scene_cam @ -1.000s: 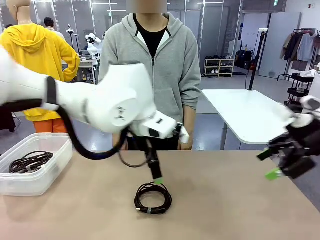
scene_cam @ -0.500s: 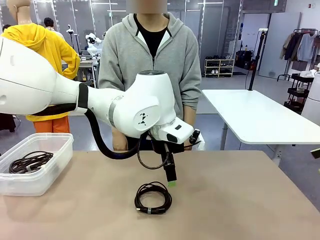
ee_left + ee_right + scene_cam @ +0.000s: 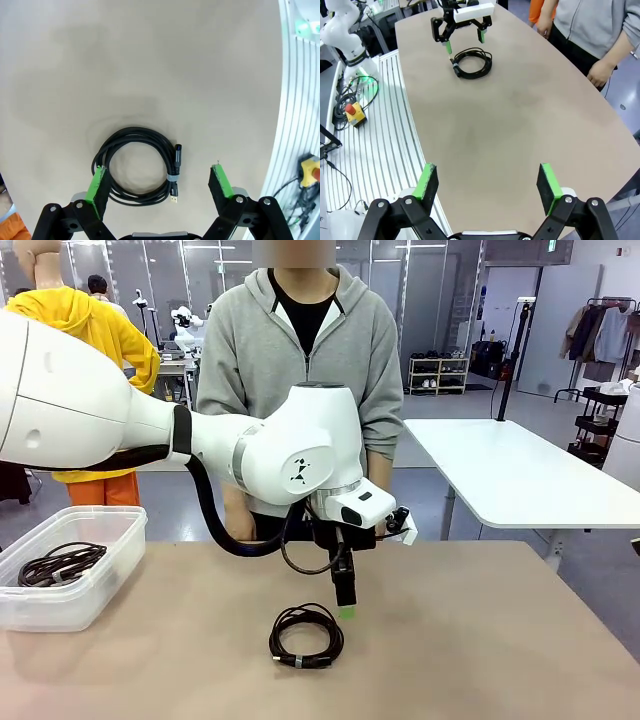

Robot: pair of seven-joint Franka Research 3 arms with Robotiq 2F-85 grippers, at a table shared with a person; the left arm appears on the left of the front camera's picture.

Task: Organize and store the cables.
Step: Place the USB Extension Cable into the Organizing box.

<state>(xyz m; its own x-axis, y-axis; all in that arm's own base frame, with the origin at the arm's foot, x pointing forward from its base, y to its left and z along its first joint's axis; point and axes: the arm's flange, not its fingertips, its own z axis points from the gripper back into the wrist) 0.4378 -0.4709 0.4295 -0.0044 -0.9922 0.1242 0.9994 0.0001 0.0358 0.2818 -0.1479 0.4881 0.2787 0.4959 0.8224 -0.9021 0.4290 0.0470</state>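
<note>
Partway through. One coiled cable (image 3: 60, 564) already lies in the clear plastic bin (image 3: 118, 558) at the desk's (image 3: 480, 640) left end; possibly more than one coil there, hard to tell. A second coiled cable (image 3: 306, 635) lies on the desk, not yet picked up. Left tool (image 3: 161, 186) hovers just above it, fingers apart, empty. Right tool (image 3: 487, 187) well off, fingers apart, empty. Left to do: grasp, carry, drop in bin.
</note>
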